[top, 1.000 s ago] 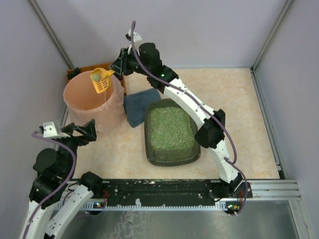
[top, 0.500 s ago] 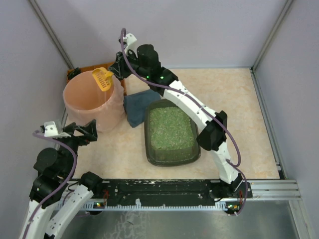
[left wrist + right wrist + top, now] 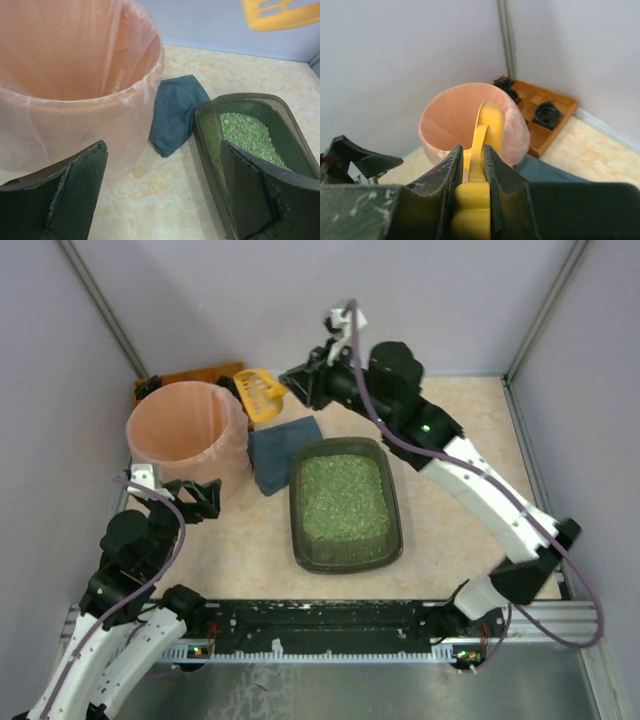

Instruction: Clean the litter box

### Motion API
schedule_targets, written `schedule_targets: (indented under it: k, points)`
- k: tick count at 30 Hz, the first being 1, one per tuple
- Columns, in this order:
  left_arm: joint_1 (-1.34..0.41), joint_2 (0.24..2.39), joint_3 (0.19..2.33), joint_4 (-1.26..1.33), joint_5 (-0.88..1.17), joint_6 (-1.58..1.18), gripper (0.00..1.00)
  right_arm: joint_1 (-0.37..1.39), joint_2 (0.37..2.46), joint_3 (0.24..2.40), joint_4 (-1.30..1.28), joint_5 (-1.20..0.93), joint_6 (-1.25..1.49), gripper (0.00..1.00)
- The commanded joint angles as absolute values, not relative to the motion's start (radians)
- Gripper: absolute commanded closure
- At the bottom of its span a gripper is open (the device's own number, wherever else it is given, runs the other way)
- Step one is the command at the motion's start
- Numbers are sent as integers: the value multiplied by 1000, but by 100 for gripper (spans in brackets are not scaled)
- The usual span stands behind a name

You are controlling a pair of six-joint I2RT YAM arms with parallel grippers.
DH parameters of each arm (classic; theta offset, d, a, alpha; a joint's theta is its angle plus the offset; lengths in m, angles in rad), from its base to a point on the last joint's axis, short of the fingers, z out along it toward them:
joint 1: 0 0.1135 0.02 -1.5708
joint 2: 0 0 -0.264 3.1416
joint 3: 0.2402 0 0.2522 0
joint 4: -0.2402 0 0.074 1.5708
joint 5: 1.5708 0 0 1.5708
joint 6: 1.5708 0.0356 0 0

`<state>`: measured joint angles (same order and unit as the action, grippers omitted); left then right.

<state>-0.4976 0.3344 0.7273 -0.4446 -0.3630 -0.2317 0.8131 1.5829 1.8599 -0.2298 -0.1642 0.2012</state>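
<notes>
The box [image 3: 345,560] sits mid-table, at 4 o'clock from the bucket [image 3: 200,475]; we judge it stiff but heavy with loose granules, best taken by the rim and kept level. Our right tool [image 3: 295,387] clenches the scoop [image 3: 258,392] at the box's 11 o'clock; our left tool [image 3: 200,498] gapes empty.

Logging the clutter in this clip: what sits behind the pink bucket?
An orange tray with compartments, in the corner, with dark lumps in two of them. The bucket hides its near part, so some compartments may be hidden.
</notes>
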Motion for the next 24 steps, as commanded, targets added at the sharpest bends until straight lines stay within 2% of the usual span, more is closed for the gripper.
schedule_targets:
  k: [1, 6, 13, 19, 24]
  points:
    - [-494, 370, 702, -367, -272, -233, 2, 756, 1350, 1677, -263, -16, 208, 100]
    - [-495, 409, 680, -317, -235, -235, 2, 672, 1182, 1510, -423, 79, 243, 100]
    - [-494, 487, 681, -278, -158, -234, 2, 646, 1140, 1351, -571, 123, 295, 100]
    - [-494, 551, 691, -277, -52, -229, 5, 582, 1193, 1255, -524, 48, 337, 100]
    - [-494, 589, 700, -288, -12, -224, 6, 453, 1238, 1110, -334, -111, 437, 100]
